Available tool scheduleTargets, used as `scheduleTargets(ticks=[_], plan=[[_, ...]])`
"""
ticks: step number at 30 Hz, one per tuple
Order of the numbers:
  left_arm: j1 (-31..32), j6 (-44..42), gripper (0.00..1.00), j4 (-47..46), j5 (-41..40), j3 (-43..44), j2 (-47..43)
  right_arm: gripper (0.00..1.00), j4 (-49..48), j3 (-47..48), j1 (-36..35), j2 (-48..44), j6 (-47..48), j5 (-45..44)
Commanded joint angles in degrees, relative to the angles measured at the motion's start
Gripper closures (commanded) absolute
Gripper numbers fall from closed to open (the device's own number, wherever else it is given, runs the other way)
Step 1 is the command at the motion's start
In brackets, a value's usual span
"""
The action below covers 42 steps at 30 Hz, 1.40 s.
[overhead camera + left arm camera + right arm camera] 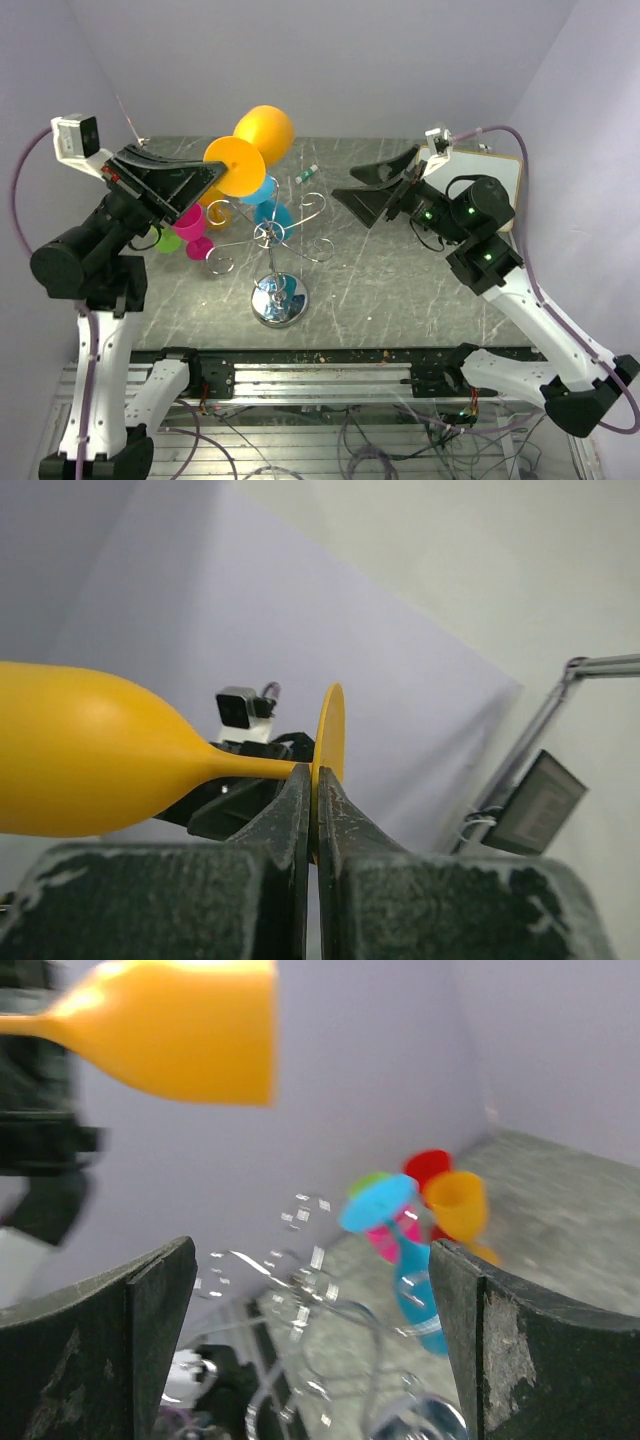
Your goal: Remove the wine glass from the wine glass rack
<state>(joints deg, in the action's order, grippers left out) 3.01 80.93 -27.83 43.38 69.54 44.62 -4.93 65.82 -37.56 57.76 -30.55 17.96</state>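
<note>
My left gripper (222, 172) is shut on the round foot of an orange wine glass (262, 134) and holds it in the air, lying sideways, above and left of the chrome wine glass rack (277, 236). In the left wrist view the jaws (313, 776) pinch the thin foot disc, with the bowl (90, 750) to the left. A blue wine glass (268, 206) hangs upside down on the rack; it also shows in the right wrist view (412, 1265). My right gripper (345, 184) is open and empty, to the right of the rack, facing it (310, 1260).
The rack's mirrored base (280, 300) stands mid-table. A pink glass (192, 228), a green one (168, 239) and a yellow-orange one (216, 206) sit left of the rack under my left arm. A small marker (306, 174) lies behind. A white board (498, 170) is at the right wall.
</note>
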Motion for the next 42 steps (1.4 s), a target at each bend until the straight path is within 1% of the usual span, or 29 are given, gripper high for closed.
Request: scheduleTargets(ticks=[1,3,4,5,7,13,15,18,20,21,22,26,29,32,34,36,37,38,39,42], plan=[[0.16,21.77,0.93,-30.21,5.17,-4.06,1.6,0.0,-23.02,-0.48,0.27,4.31,-13.54,16.77],[0.16,28.06,0.93,-38.87,3.38,-6.72,2.92,0.0,-32.83,-0.27,0.3,6.77,-18.98,20.53],[0.16,30.6,0.93,-42.64,2.61,-7.79,3.52,0.0,-35.36,-0.18,0.28,8.09,-21.59,21.79],[0.16,32.45,0.93,-45.42,2.14,-8.55,4.11,0.0,-39.31,0.16,0.24,9.28,-23.67,22.71],[0.16,34.7,0.93,-48.58,1.87,-9.31,4.92,0.0,-43.93,1.22,0.18,11.87,-27.71,24.2],[0.16,34.5,0.93,-48.05,2.12,-10.42,4.69,0.02,-61.39,3.83,-0.22,17.78,-40.06,27.07],[0.16,35.25,0.93,-48.71,2.13,-10.83,4.83,0.05,-63.76,5.47,-0.47,19.35,-41.73,27.38],[0.16,36.18,0.93,-49.89,1.99,-11.53,4.88,0.09,-64.0,7.19,-1.16,20.59,-41.96,27.24],[0.16,35.97,0.93,-49.5,2.06,-12.1,4.66,0.15,-65.69,7.82,-1.89,21.18,-42.12,27.63],[0.2,35.51,0.93,-48.76,2.13,-12.4,4.37,0.19,-66.36,8.15,-2.32,21.39,-42.26,27.84],[0.16,34.81,0.93,-47.95,2.11,-12.67,3.99,0.26,-67.19,8.44,-2.93,21.58,-42.6,28.07],[0.16,32.68,0.93,-44.59,2.87,-12.8,3.22,0.39,-69.54,9.31,-5.2,22.31,-43.1,28.56],[0.19,31.9,0.93,-43.44,3.45,-12.66,3.1,0.57,-71.23,9.6,-7.43,22.61,-42.98,28.21],[0.16,31.96,0.93,-43.3,3.54,-13.17,3.16,0.71,-71.56,10.23,-9.42,22.98,-42.48,27.95],[0.16,32.03,0.93,-43.33,3.28,-13.7,3.04,0.83,-72.06,10.17,-10.53,22.97,-42.1,27.45],[0.17,31.03,0.91,-42.02,3.27,-14.06,2.53,0.96,-72.63,9.47,-10.8,22.53,-41.65,26.61],[0.16,29.8,0.9,-40.51,3.23,-14.01,2.08,0.99,-72.56,8.86,-10.8,22.04,-41.13,26.03],[0.16,28.08,0.87,-36.92,3.41,-13.97,1.34,1.0,-72.17,8.08,-10.8,21.3,-40.11,25.36],[0.16,25.5,0.81,-33.26,3.42,-13.77,0.43,1.0,-71.47,7.18,-10.86,20.5,-38.7,24.12],[0.2,15.5,0.6,-18.21,2.76,-12.6,-3.21,1.0,-66.32,4.14,-10.86,16.2,-32.67,20.6]])
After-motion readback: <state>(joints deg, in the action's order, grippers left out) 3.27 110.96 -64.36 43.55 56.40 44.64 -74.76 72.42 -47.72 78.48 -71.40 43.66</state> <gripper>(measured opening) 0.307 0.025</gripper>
